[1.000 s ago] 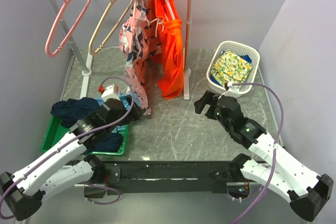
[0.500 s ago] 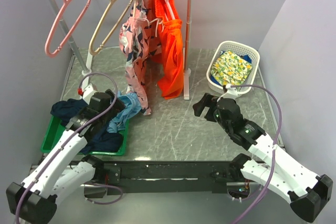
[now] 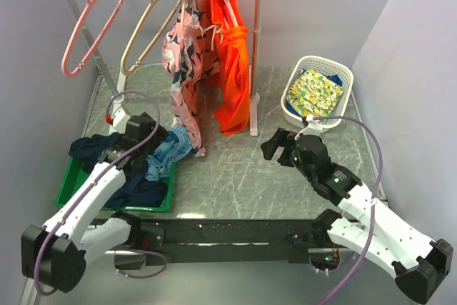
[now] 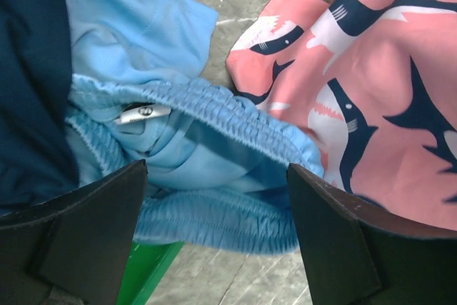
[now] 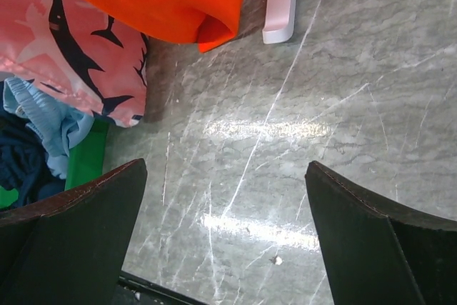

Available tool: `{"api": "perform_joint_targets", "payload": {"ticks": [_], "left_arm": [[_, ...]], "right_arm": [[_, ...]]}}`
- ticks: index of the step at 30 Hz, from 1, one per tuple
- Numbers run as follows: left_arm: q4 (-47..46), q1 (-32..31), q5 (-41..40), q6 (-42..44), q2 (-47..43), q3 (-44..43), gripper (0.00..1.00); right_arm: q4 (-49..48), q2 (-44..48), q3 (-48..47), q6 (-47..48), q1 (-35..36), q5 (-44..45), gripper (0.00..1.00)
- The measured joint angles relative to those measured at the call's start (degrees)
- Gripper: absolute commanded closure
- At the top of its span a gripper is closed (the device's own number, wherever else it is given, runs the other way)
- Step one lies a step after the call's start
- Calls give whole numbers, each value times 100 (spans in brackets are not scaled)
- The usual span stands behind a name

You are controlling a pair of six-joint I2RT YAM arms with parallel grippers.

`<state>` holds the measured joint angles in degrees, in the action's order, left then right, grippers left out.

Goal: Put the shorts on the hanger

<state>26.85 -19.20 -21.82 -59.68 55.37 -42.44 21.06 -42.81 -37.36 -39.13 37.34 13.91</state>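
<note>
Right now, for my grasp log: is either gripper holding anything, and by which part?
Nothing is held. The left gripper is open over the light blue shorts; the right gripper is open over the table.

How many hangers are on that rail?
4: empty pink hanger far left, empty tan hanger beside it, two more partly hidden under shark-print shorts and orange shorts.

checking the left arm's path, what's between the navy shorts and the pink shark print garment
The light blue shorts lie between the navy shorts and the pink shark-print garment, in front of the open left tool; the left wrist view shows this.
</note>
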Motion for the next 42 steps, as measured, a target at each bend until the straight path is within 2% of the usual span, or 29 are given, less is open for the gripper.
{"api": "perform_joint_targets", "payload": {"ticks": [6, 10, 13, 16, 19, 22, 25, 26, 29, 36, 42], "left_arm": [[94, 15, -310, -372, 136, -52, 26], [573, 190, -909, -723, -175, -101, 20], [1163, 660, -1362, -973, -149, -212, 18], [1436, 1480, -1403, -1019, 96, -201, 16], [1408, 2170, -1272, -973, 208, -37, 14], [1237, 2583, -1080, -918, 223, 201, 18], [879, 2828, -758, -887, 223, 476, 38], [774, 2896, -688, -887, 221, 570, 64], [586, 3112, -490, -844, 197, 804, 99], [841, 3248, -466, -560, -411, 717, 99], [1552, 3252, -667, -87, -1244, -170, 99]], "right_arm": [[-11, 13, 2, 4, 0, -63, 0], [-46, 33, 37, 9, 0, -153, 0], [-46, 33, 37, 31, 0, -190, 0], [-48, 33, 37, 61, 0, -271, 0], [-52, 35, 39, 70, 0, -352, 0], [-98, 55, 101, 90, 0, -468, 0], [-90, 59, 129, 94, 0, -595, 0], [-92, 59, 129, 103, 0, -616, 0], [-83, 107, 129, 131, 0, -684, 0], [-66, 269, 129, 195, 0, -739, 0], [9, 262, 129, 260, 0, -743, 0]]}}
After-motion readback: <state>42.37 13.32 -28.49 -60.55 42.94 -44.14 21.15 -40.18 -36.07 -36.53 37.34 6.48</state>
